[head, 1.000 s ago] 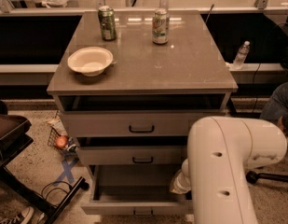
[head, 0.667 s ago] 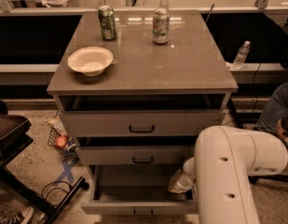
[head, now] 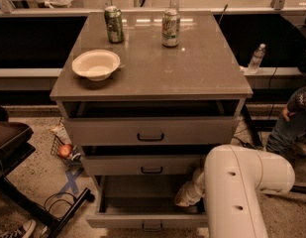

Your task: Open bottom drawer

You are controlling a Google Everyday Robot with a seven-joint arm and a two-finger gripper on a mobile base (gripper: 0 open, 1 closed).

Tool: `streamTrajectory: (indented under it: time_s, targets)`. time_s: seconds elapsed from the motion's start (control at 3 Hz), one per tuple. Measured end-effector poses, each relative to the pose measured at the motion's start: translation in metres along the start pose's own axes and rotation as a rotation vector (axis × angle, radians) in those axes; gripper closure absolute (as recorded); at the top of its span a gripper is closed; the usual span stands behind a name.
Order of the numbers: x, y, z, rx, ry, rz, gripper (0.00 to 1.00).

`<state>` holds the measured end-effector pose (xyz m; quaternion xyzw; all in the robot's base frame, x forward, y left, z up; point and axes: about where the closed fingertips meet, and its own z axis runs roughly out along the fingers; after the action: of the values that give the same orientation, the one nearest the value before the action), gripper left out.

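The grey cabinet [head: 152,78] has three drawers. The bottom drawer [head: 124,220] is pulled well out, showing its plain grey interior, and its small dark handle [head: 152,227] sits at the picture's lower edge. My white arm [head: 236,182] comes in from the lower right. My gripper [head: 182,199] reaches down over the right part of the open bottom drawer, above its inside. The middle drawer [head: 151,165] and the top drawer [head: 150,131] each stand out a little.
On the cabinet top stand two drink cans [head: 113,25] [head: 170,28] and a pale bowl [head: 95,64]. A dark chair base [head: 38,207] and a small basket with an orange ball [head: 66,150] are on the floor at left. A seated person [head: 291,123] is at right.
My arm's big white elbow has swung lower, and the wrist has shifted slightly left over the bottom drawer. The drawer looks as far out as before.
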<state>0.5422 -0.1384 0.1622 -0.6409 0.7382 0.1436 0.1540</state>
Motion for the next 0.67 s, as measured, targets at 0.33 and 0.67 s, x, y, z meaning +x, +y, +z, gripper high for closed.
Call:
streamTrajectory:
  time_s: [0.33,0.67]
  targets:
    - [0.01,0.034,0.006,-0.017,-0.013,0.048,1.0]
    - [0.018,0.059,0.006,-0.02,-0.028,0.085,1.0]
